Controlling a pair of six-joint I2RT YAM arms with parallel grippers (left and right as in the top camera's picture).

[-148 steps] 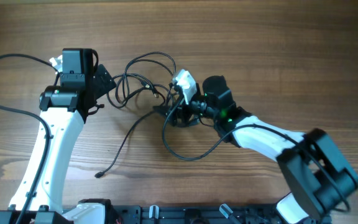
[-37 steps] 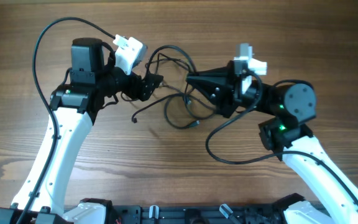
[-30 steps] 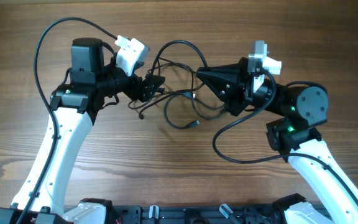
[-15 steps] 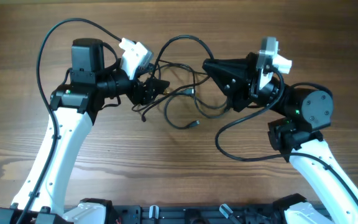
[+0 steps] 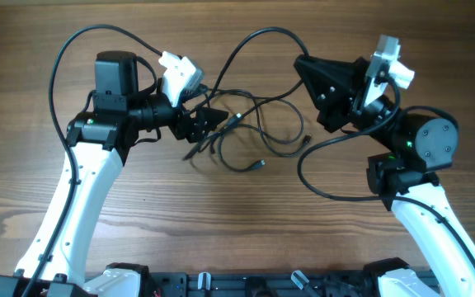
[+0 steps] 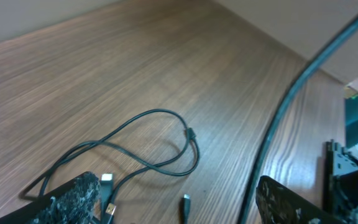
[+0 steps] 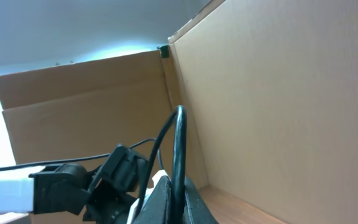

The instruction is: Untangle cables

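Note:
Several thin black cables (image 5: 258,124) lie in a loose tangle on the wooden table between the arms. My right gripper (image 5: 303,66) is raised at the upper right, shut on one cable (image 5: 254,40) that arcs up and over toward the left arm. In the right wrist view that cable (image 7: 178,137) rises straight out of the closed right gripper (image 7: 176,199). My left gripper (image 5: 209,122) stands open at the tangle's left edge. Its wrist view shows a cable loop (image 6: 166,143), a silvery plug (image 6: 106,178) by the left finger (image 6: 67,199) and a small dark plug (image 6: 186,202) inside the left gripper (image 6: 179,211).
A loose plug end (image 5: 258,165) lies just below the tangle. Thick arm cables (image 5: 64,49) (image 5: 320,186) loop beside the left arm and the right arm. A black rail (image 5: 246,285) runs along the near edge. Cardboard walls (image 7: 278,93) fill the right wrist view.
My right gripper has moved up and to the right with its cable, stretching it into a higher arc above the tangle. The left gripper has shifted slightly right and stays open.

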